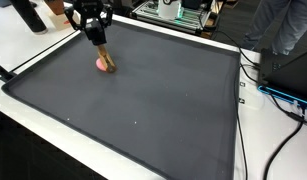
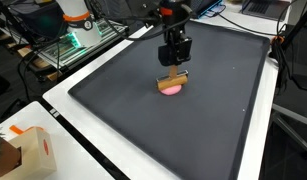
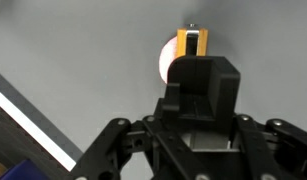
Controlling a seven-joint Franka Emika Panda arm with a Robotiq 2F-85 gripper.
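My gripper (image 1: 97, 40) hangs low over the far part of a large dark grey mat (image 1: 143, 110). It is shut on a short tan wooden piece (image 1: 108, 62), whose lower end rests against a small pink round object (image 1: 100, 65) lying on the mat. In the other exterior view the gripper (image 2: 175, 66) holds the wooden piece (image 2: 174, 78) right above the pink object (image 2: 173, 89). In the wrist view the black fingers (image 3: 200, 75) hide most of it. The piece's yellow end (image 3: 193, 42) and the pale round object (image 3: 167, 58) show beyond the fingertips.
The mat (image 2: 123, 110) lies on a white table (image 1: 263, 120). Cables (image 1: 278, 95) run along one table side. A cardboard box (image 2: 28, 152) stands off a mat corner. Lab equipment (image 1: 173, 10) and a person (image 1: 285, 25) are behind the table.
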